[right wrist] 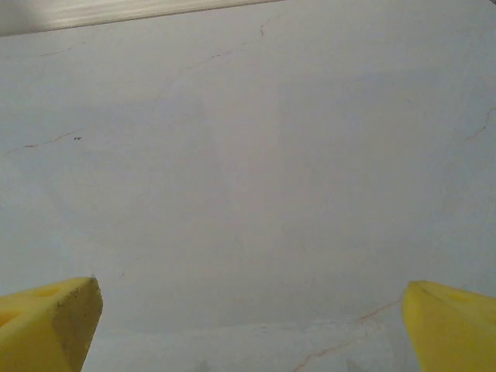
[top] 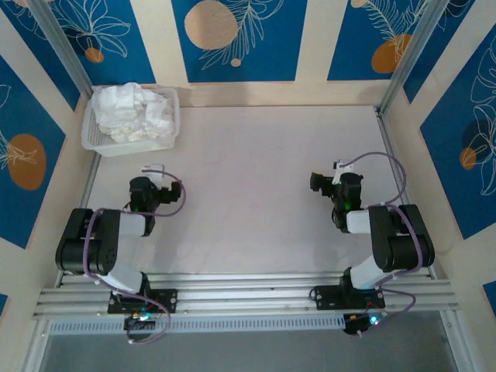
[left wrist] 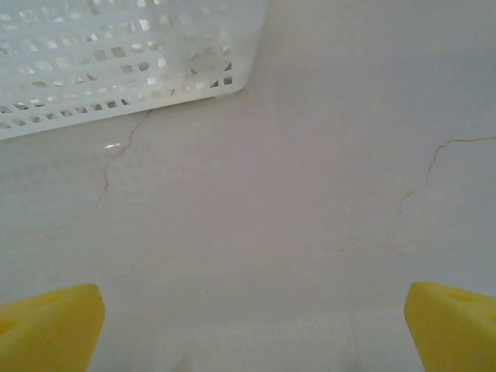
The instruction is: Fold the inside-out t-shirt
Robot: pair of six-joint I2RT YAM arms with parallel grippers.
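White t-shirt [top: 132, 112] inside mesh basket [top: 130, 146]

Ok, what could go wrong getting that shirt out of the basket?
The t-shirt is wadded in the mesh basket, so the left gripper may pinch several layers or snag the mesh and drag the basket. The right gripper sits far across the table, so it likely can't help early.

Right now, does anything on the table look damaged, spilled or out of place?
Nothing is spilled. The t-shirt sits bunched up in the white mesh basket at the far left corner, not laid flat. The table has thin dark cracks in its surface, one close to the basket; they look like wear.
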